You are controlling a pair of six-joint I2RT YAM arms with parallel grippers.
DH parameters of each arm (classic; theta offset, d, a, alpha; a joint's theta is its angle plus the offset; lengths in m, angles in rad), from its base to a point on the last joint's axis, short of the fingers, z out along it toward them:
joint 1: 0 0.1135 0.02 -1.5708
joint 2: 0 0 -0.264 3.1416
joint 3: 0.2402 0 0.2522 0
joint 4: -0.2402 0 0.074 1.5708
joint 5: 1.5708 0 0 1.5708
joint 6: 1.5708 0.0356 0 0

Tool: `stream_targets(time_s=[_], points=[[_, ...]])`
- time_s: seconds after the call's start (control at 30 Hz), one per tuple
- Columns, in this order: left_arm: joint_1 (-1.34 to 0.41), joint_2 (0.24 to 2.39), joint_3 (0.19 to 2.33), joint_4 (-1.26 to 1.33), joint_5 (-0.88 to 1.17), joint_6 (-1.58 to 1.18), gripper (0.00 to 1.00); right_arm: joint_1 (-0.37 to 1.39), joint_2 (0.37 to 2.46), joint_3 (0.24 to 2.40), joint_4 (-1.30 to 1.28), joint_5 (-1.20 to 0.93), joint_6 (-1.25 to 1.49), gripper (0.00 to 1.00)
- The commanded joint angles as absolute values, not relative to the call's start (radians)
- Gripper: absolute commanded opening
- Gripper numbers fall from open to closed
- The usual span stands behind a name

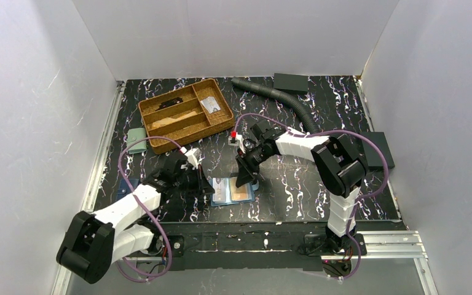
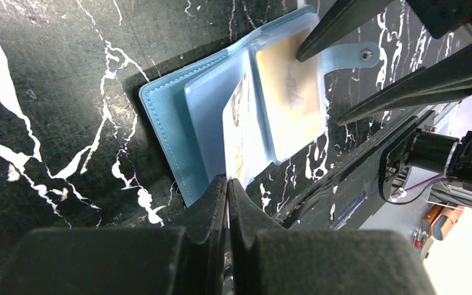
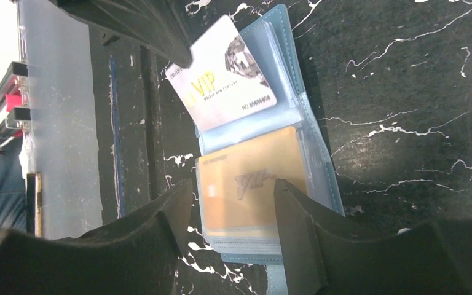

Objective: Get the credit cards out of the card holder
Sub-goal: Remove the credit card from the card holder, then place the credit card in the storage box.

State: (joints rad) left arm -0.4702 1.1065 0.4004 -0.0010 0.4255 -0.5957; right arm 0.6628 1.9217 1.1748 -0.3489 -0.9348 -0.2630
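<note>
Left pincer [image 1: 208,187], right pincer [image 1: 246,179] flank card holder [image 1: 232,193]; tray [image 1: 190,134] behind.

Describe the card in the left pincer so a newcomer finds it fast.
On the black marbled table, centred near its front edge, lies the open teal card holder. The silver-white VIP card sticks out of it at a slant, one corner pinched by the left pincer. Its neighbour, the gold card, lies flat inside its clear sleeve.

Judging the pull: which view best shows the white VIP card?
Right wrist: white VIP card shows its printed face, tilted out of the card holder, left gripper holding it. Left wrist sees it foreshortened; top view, tiny.
</note>
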Motion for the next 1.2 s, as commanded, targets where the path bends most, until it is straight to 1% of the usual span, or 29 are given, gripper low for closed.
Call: stream_targets(time_s=[0.0, 0.5, 0.6, 0.77, 1.17], points=[[-0.466, 1.028, 0.455, -0.092, 0.393, -0.566, 0.0, 0.653, 1.87, 1.192, -0.409, -0.944, -0.354, 0.62], [-0.494, 0.996, 0.477, -0.03, 0.503, -0.597, 0.0, 0.615, 1.733, 1.206, -0.56, -1.049, -0.593, 0.69], [-0.522, 1.014, 0.485, -0.007, 0.521, -0.601, 0.0, 0.606, 1.719, 1.209, -0.603, -1.084, -0.659, 0.73], [-0.554, 1.042, 0.498, 0.039, 0.541, -0.6, 0.0, 0.603, 1.703, 1.198, -0.593, -1.081, -0.674, 0.74], [-0.643, 1.136, 0.555, 0.057, 0.558, -0.579, 0.0, 0.601, 1.727, 1.234, -0.746, -1.127, -0.839, 0.75]])
